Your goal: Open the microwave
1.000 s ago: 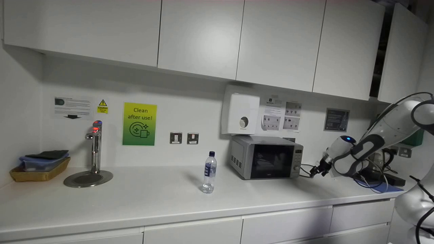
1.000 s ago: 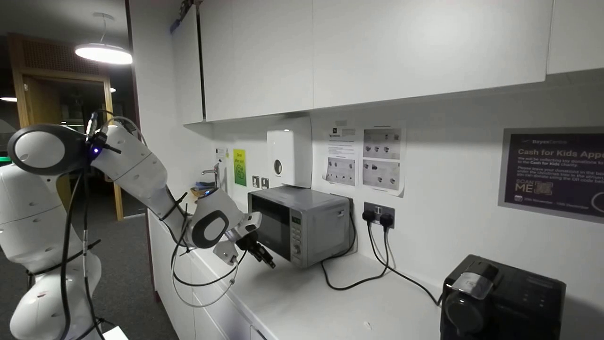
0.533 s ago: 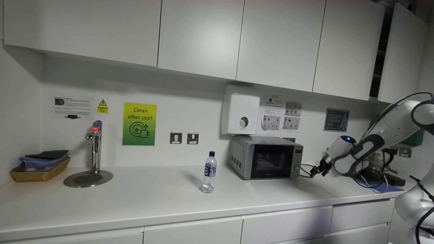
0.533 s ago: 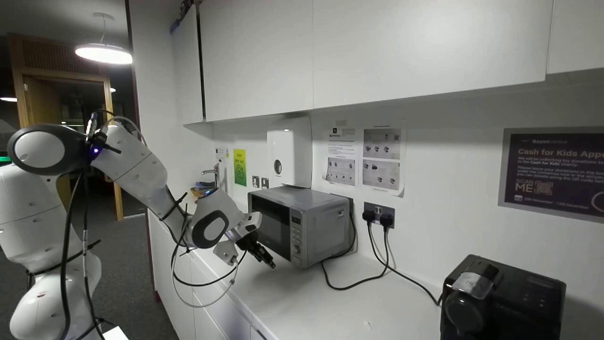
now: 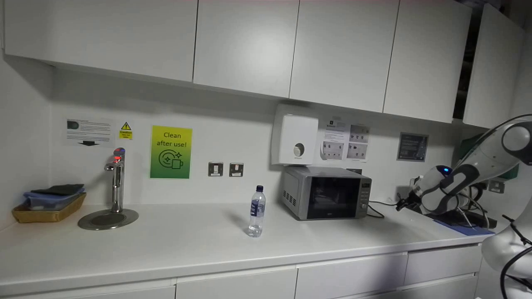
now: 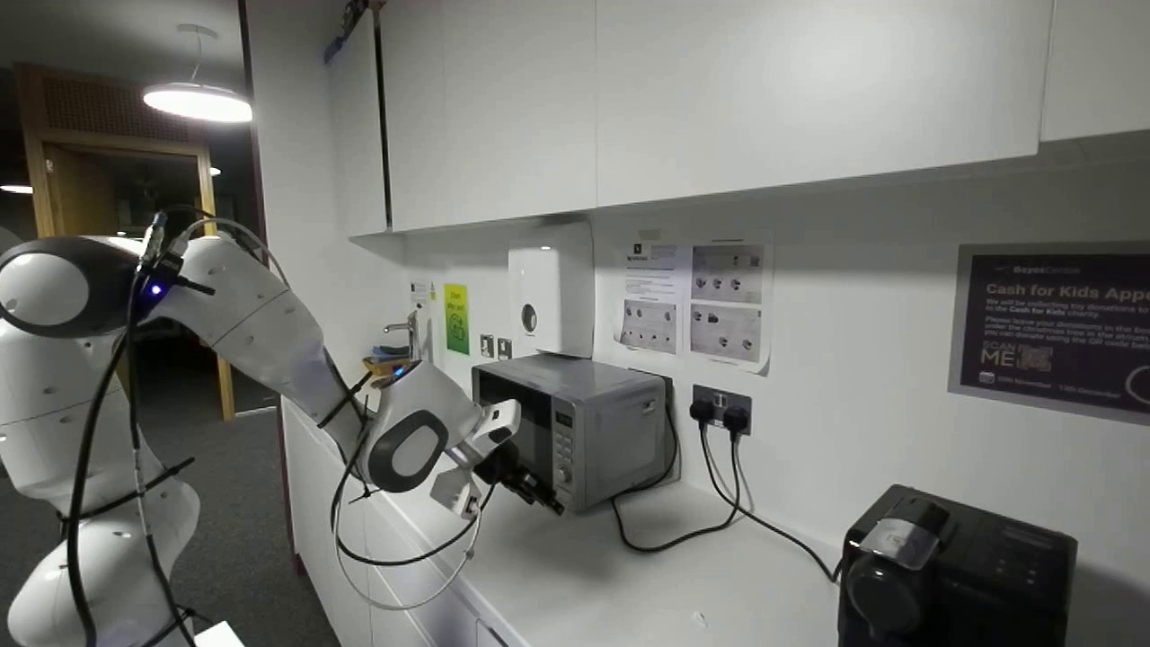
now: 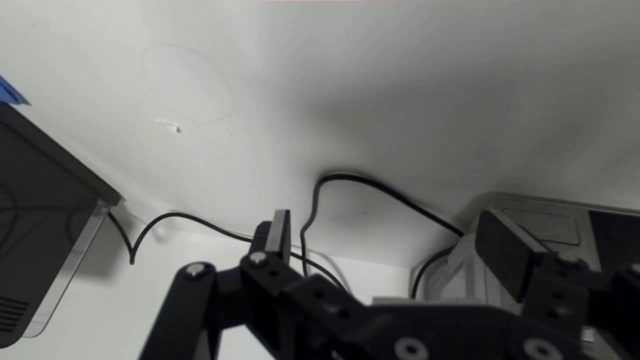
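Microwave [image 7: 565,227] cropped right in wrist view, black appliance [image 7: 42,225] cropped left

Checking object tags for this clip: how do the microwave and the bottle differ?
Shape: the microwave is a wide box; the bottle is slim and rounded.
Look: the microwave is silver-grey with a dark glass door; the bottle is see-through with a dark blue cap.
Place: the microwave sits farther back on the counter; the bottle is nearer the front.
Shared: both rest on the counter, closed.
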`<act>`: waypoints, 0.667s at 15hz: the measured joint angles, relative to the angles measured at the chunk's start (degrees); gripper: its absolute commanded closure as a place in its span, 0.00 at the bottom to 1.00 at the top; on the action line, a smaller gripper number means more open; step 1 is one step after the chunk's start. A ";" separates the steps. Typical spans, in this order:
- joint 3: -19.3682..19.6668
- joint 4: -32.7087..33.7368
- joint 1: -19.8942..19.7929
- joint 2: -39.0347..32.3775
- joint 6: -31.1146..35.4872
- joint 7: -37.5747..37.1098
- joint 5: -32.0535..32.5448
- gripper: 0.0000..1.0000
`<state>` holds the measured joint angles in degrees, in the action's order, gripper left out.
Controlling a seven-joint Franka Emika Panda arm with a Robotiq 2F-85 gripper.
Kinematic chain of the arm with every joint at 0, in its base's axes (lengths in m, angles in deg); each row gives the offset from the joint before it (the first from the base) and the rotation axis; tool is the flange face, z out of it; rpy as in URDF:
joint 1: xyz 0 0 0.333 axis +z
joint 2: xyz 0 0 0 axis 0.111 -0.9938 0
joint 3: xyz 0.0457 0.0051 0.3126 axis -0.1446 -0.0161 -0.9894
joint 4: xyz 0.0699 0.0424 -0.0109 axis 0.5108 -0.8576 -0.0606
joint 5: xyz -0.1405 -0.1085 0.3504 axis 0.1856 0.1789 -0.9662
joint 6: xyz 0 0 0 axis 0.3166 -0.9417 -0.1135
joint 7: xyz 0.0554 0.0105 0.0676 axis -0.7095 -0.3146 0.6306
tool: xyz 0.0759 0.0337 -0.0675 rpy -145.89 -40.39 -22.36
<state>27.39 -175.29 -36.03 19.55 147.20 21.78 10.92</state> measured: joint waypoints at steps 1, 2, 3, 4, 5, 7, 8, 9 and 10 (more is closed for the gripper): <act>2.41 0.25 1.31 -0.56 1.02 2.20 -1.11 0.00; 5.21 0.40 3.57 -1.24 1.97 3.78 -1.83 0.00; 8.33 0.43 6.58 -2.06 3.03 4.18 -1.89 0.00; 11.28 0.44 9.93 -2.80 4.07 4.20 -1.91 0.00; 14.20 0.43 13.61 -3.52 5.02 4.03 -1.93 0.00; 19.69 0.43 21.38 -4.41 6.36 2.97 -1.71 0.00; 22.12 0.43 24.98 -4.51 6.80 2.03 -1.47 0.00; 24.55 0.44 28.51 -4.48 7.04 0.89 -1.19 0.00; 26.96 0.44 31.84 -4.40 7.12 -0.15 -0.91 0.00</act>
<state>54.35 -174.85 -4.20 15.15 154.32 21.63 10.01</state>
